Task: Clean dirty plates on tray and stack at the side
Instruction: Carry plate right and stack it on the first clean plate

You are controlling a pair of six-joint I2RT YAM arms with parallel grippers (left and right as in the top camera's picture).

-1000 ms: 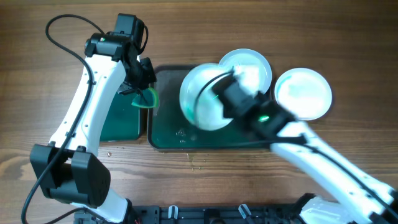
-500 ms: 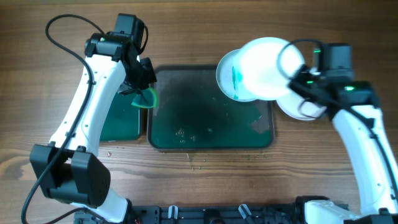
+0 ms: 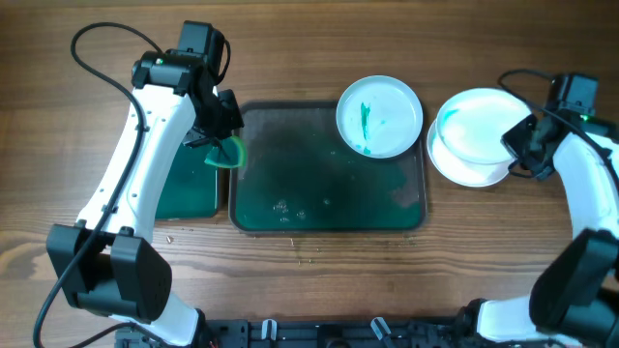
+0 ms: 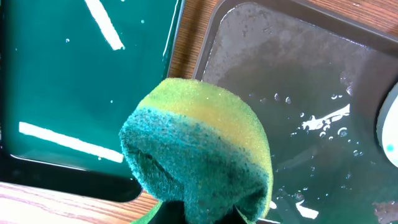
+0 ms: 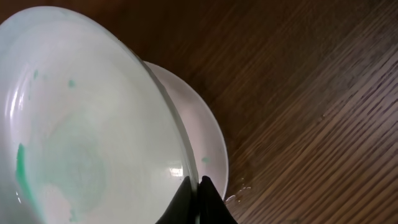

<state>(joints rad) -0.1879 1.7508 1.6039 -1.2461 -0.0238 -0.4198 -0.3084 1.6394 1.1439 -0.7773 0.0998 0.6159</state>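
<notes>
The large dark tray (image 3: 290, 184) holds one white plate (image 3: 379, 116) with a green streak at its back right corner. My right gripper (image 3: 520, 145) is shut on the rim of a second plate (image 3: 476, 128), tilted just above a third plate (image 3: 472, 170) lying on the table right of the tray. In the right wrist view the held plate (image 5: 81, 118) shows faint teal smears and the lower plate (image 5: 199, 137) peeks out beside it. My left gripper (image 3: 221, 143) is shut on a green and yellow sponge (image 4: 199, 149) over the tray's left edge.
A smaller dark green tray (image 3: 189, 184) sits left of the large tray. Water drops and streaks lie on the large tray's base (image 4: 298, 118). Bare wooden table (image 3: 319, 290) runs along the front.
My right arm has swung the plate from over the tray rightward and lowered it towards the plate at the side. The left arm with the sponge has not moved.
</notes>
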